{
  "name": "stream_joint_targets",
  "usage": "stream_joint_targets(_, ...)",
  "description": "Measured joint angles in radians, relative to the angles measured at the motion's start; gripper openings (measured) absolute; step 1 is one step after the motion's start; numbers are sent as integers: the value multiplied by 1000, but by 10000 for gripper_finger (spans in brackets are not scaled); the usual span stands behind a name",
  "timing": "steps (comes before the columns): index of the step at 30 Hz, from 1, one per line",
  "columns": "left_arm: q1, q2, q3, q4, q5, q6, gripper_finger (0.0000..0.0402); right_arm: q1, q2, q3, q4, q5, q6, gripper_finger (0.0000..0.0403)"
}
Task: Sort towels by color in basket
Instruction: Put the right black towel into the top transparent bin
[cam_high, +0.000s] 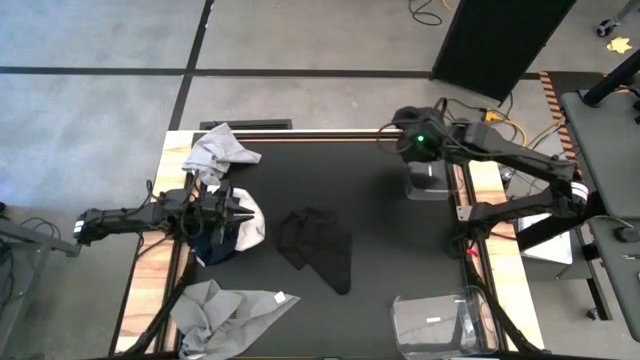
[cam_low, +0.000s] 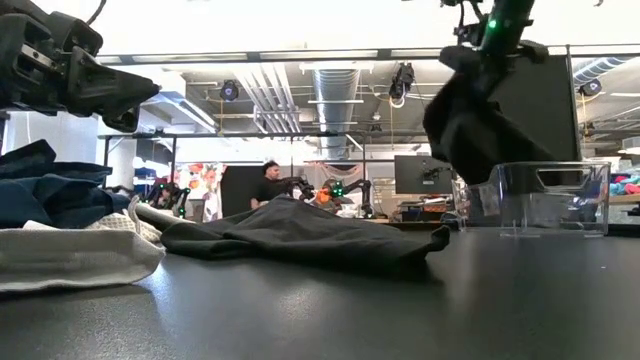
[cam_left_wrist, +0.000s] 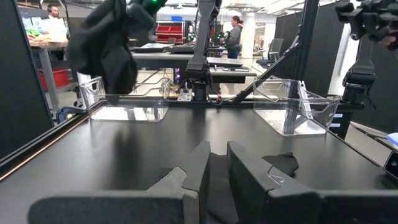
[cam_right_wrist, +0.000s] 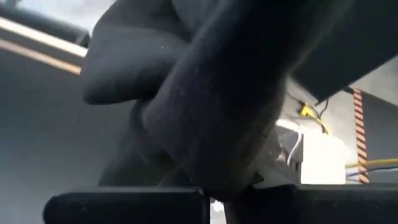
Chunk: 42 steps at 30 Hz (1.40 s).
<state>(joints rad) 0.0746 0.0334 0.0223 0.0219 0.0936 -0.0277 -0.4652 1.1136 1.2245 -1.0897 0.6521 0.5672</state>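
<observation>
My right gripper (cam_low: 487, 42) hangs high at the table's far right, shut on a black towel (cam_low: 478, 120). The towel dangles above a clear basket (cam_low: 548, 195). A second black towel (cam_high: 316, 246) lies spread on the mat's middle. At the left side my left gripper (cam_high: 243, 213) points level, with only a narrow slit between its fingers and nothing in it. It hovers over a pile made of a white towel (cam_high: 250, 228) and a navy towel (cam_high: 210, 248). One grey towel (cam_high: 220, 150) lies at the far left and another grey towel (cam_high: 228, 315) at the near left. My right gripper holds a bunched upper part (cam_low: 476, 62) of the black towel, coming at it slanting down from above. The cloth itself covers the fingers in the right wrist view, so layers and edge cannot be told. The towel hangs slack below the gripper, clear of the table.
A second clear basket (cam_high: 445, 322) stands at the near right corner. The mat between the middle black towel and the baskets is bare. People stand in the room beyond the table (cam_low: 268, 182).
</observation>
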Motion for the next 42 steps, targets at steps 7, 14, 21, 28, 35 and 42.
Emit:
stream_joint_targets(7, 0, 0, 0, 0, 0, 0, 39, 0, -47, -48, 8, 81, 52, 9)
stream_joint_targets(14, 0, 0, 0, 0, 0, 0, 39, -3, -61, -145, -78, 82, 97, 9)
stream_joint_targets(21, 0, 0, 0, 0, 0, 0, 39, -31, -42, -168, -228, 77, 142, 9)
stream_joint_targets(28, 0, 0, 0, 0, 0, 0, 39, -38, -1, -182, -184, -136, 67, 11)
stream_joint_targets(35, 0, 0, 0, 0, 0, 0, 39, -72, 62, -194, -85, -238, -25, 12)
stream_joint_targets(42, 0, 0, 0, 0, 0, 0, 39, -108, 51, -168, 43, -89, -62, 12)
